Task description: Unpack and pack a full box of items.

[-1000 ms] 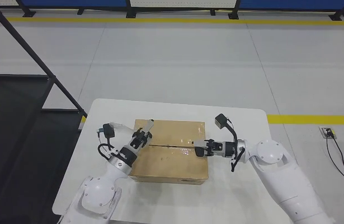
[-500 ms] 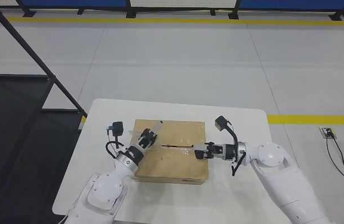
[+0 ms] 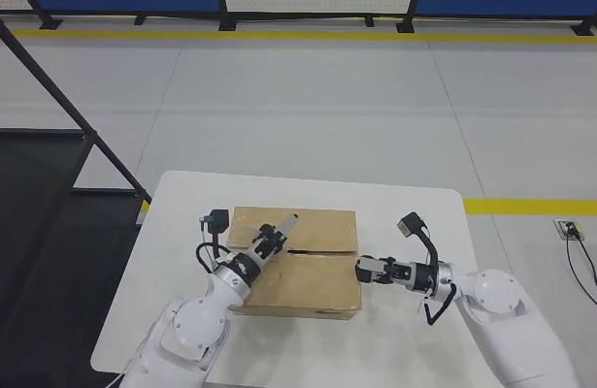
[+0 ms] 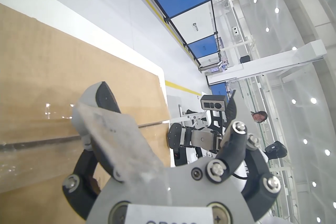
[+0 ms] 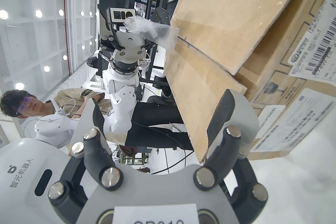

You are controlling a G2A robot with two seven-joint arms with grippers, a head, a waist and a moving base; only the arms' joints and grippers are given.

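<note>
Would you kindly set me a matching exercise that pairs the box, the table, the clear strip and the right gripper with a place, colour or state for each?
Things:
1. box
2. table
3. strip
4. right gripper

Descriptions:
A. white, under the box
B. clear, stuck to a finger of the left gripper
C. brown, one top flap lifted
D. open, at the box's end

Pairs: 1-C, 2-A, 3-B, 4-D
</note>
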